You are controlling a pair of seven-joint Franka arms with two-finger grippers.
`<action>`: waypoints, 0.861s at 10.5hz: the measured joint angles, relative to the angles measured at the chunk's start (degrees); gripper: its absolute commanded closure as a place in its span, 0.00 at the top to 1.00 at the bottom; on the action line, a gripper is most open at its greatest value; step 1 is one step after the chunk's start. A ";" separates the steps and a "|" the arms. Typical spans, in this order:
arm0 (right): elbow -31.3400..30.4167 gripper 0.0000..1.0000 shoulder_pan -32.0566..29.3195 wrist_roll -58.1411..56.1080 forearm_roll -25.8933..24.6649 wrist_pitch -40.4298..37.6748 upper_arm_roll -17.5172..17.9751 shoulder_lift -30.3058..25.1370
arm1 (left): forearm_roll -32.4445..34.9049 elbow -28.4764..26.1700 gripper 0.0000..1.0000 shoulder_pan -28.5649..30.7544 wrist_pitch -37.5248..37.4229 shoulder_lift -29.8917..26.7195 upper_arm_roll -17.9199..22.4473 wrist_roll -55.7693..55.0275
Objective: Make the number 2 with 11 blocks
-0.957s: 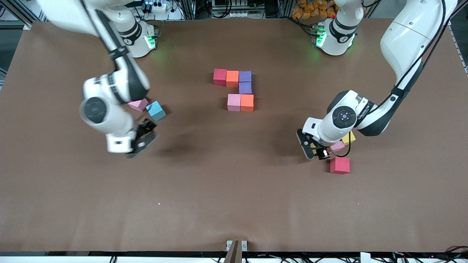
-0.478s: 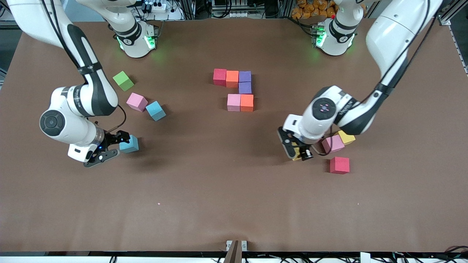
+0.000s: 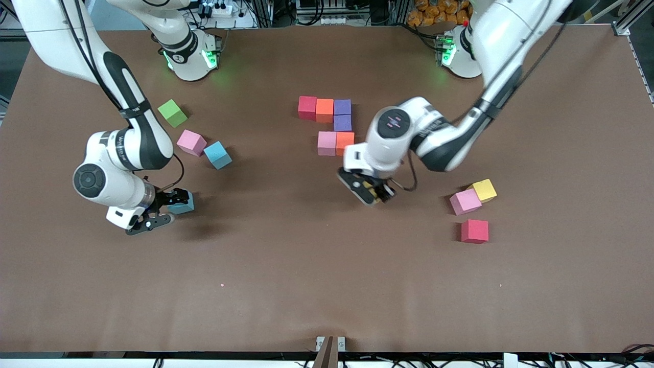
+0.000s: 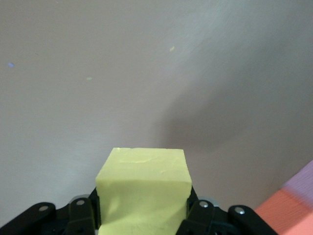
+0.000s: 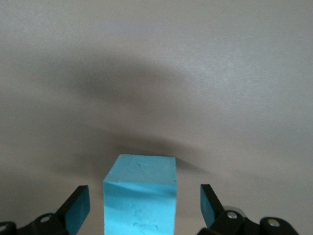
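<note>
Six blocks lie joined mid-table as part of the number 2: red (image 3: 307,107), orange (image 3: 324,109), purple (image 3: 342,107), a second purple (image 3: 342,122), pink (image 3: 326,142), orange (image 3: 345,142). My left gripper (image 3: 375,194) (image 4: 144,215) is shut on a yellow block (image 4: 144,186) over bare table beside that lower orange block (image 4: 288,215). My right gripper (image 3: 163,212) (image 5: 144,208) is coming down open above a light blue block (image 3: 181,203) (image 5: 140,191), its fingers (image 5: 77,208) clear of the sides.
Toward the right arm's end lie a green cube (image 3: 172,113), a pink block (image 3: 191,142) and a light blue block (image 3: 217,154). Toward the left arm's end lie a pink block (image 3: 465,202), a yellow block (image 3: 484,190) and a red block (image 3: 474,231).
The left arm has carried the yellow block from the loose blocks at its end toward the joined blocks. The right arm swung over and is coming down above the light blue block.
</note>
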 measured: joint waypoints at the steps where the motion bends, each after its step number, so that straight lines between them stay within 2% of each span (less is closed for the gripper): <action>1: -1.16 1.00 0.13 0.09 0.00 1.55 0.13 0.16 | -0.02 0.21 0.27 -2.90 -0.15 0.22 0.09 -9.71; 4: -3.44 1.00 0.64 0.17 0.00 4.62 0.22 0.70 | -0.04 1.70 0.26 -9.00 -0.17 1.30 0.53 -33.14; 6: -4.22 1.00 0.60 0.29 0.00 5.82 0.16 1.47 | -0.07 2.41 0.26 -10.43 -0.19 1.61 0.55 -45.37; 7: -4.42 0.96 0.55 0.33 0.00 5.98 0.10 1.67 | -0.07 2.54 0.26 -10.78 -0.19 1.70 0.55 -50.58; 8: -4.55 0.36 0.51 0.36 0.00 6.02 0.05 1.68 | -0.08 2.60 0.26 -11.02 -0.19 1.77 0.55 -54.63; 9: -4.56 0.14 0.49 0.38 0.00 6.02 0.04 1.68 | -0.08 2.64 0.26 -11.45 -0.19 1.81 0.55 -58.31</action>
